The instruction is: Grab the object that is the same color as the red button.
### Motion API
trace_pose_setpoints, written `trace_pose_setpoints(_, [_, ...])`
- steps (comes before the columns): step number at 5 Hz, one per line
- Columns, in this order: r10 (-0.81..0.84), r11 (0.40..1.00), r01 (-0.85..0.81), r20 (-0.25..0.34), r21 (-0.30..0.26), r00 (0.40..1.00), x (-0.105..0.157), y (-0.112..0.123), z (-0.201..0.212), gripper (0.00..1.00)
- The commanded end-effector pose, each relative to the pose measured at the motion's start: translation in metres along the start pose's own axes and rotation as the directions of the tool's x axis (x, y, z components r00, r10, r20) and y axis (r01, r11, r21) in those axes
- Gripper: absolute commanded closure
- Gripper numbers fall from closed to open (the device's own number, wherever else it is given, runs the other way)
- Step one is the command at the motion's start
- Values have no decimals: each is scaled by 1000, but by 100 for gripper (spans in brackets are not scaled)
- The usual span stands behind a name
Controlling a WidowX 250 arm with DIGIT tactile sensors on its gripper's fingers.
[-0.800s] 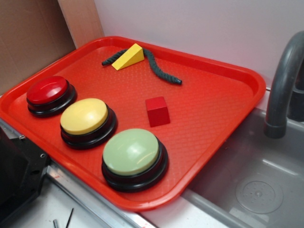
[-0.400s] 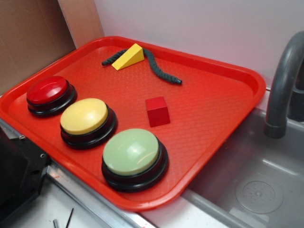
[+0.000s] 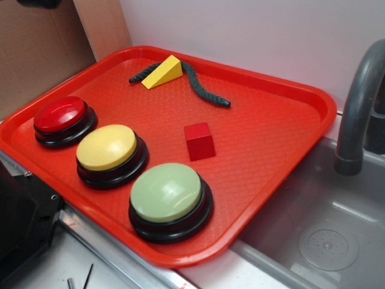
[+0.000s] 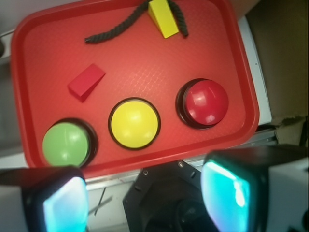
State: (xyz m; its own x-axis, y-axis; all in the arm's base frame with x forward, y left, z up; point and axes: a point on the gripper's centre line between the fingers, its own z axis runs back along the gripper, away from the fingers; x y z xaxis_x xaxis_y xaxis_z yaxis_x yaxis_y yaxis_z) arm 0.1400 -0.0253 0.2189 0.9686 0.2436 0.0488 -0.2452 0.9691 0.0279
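The small red cube (image 3: 200, 141) sits near the middle of the red tray (image 3: 271, 132), apart from everything else. In the wrist view the cube (image 4: 86, 81) lies upper left, and the red button (image 4: 206, 102) right of centre. The glossy red button (image 3: 59, 114) stands on a black base at the tray's left. My gripper (image 4: 145, 203) is open, its two cyan-padded fingers (image 4: 227, 193) wide apart with nothing between them. It hovers high above the tray's near edge, far from the cube. A dark sliver at the top left edge of the exterior view may be the arm.
A yellow button (image 3: 107, 147) and a pale green button (image 3: 166, 192) line the tray's front. A yellow wedge (image 3: 163, 72) lies on a dark rope (image 3: 201, 87) at the back. A sink (image 3: 325, 235) and faucet (image 3: 358, 108) are to the right, a black base (image 3: 21, 223) front left.
A dark sliver has appeared at the top left edge of the exterior view. Nothing on the tray has moved.
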Motion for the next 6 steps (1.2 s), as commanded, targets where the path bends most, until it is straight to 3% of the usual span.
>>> trace_pose_setpoints(1, [305,952,-304,45,-23,951,30,-17,-40,0])
trace_pose_setpoints(2, [413,911,-411,62,-34,909,46,-35,-73,0])
trace_pose_setpoints(3, [516,857,-509,118,-84,849,59,-52,-99,0])
trace_pose_setpoints(4, [555,831,-543,118,-125,823,66,-79,-128,0])
trace_pose_setpoints(5, [588,808,-575,123,-130,799,72,-92,-148,0])
trace_pose_setpoints(6, [566,824,-555,119,-114,816,79,-107,-172,0])
